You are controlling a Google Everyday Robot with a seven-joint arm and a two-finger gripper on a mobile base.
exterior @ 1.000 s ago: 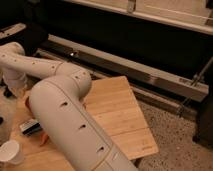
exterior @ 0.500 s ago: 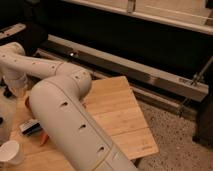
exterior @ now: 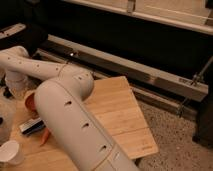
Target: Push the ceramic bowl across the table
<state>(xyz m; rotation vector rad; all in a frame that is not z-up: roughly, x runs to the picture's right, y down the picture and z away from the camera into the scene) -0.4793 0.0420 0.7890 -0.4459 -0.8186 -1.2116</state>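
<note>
At the far left of the frame, the gripper [exterior: 10, 92] is shown hanging below the wrist of the white arm [exterior: 67, 110], over the left edge of the table [exterior: 117, 107]. Its fingers are slightly apart, most likely with something held between them. In the near-left corner, a white paper cup [exterior: 9, 152] is left standing, well apart from the action.

Just to the right of the gripper, the ceramic bowl [exterior: 30, 101] is seen on the wood, with only its red-orange left side exposed and the rest hidden behind the arm's thick upper link. Whether the claw and the rim are touching cannot be told. Nearer the camera, a dark flat packet [exterior: 32, 125] and a thin orange carrot [exterior: 46, 136] are laid beside the arm.

Because the bowl is round, no long axis has to be reckoned with. What matters is that the bowl lies to the right of the nearly closed claw, while the broad bare planks are spread out farther right. A rightward shove is therefore judged to be what the task calls for.

Beyond the table's right corner, a metal rail [exterior: 150, 75] and a speckled floor [exterior: 175, 145] are visible.
</note>
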